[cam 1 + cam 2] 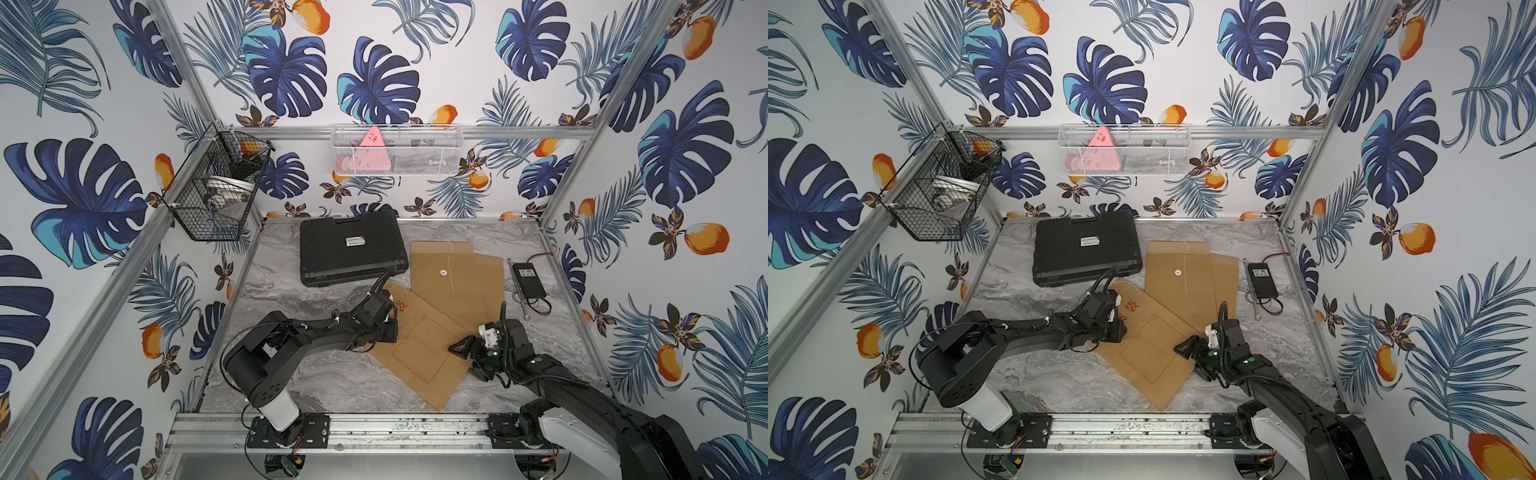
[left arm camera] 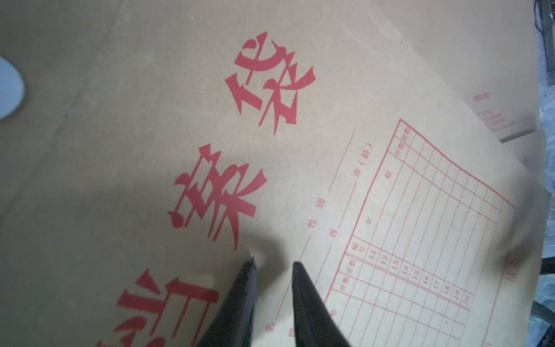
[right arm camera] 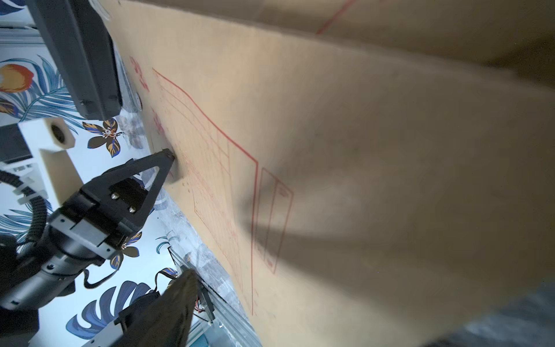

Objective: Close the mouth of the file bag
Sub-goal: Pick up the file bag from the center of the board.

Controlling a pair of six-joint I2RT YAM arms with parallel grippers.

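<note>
Marble tabletop point(image 1: 291, 374): file bag point(image 1: 419, 353) lies diagonal, title end by narrow left jaws; right jaws wide.

Tan file bag point(image 2: 144, 126) printed in red: large characters 案 and 袋, small 性别, 省 and 市(县), and a ruled grid point(image 2: 420, 228) numbered 11 to 20. At two o'clock from the bag, a black power adapter point(image 1: 528, 280) bears CE and FC marks. The black case point(image 1: 353, 266) carries a white label point(image 1: 353, 241), too small to read.

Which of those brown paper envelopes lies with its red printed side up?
The tilted brown kraft file bag nearest the front shows a red grid; the straight bag behind shows a white button and string.
</note>
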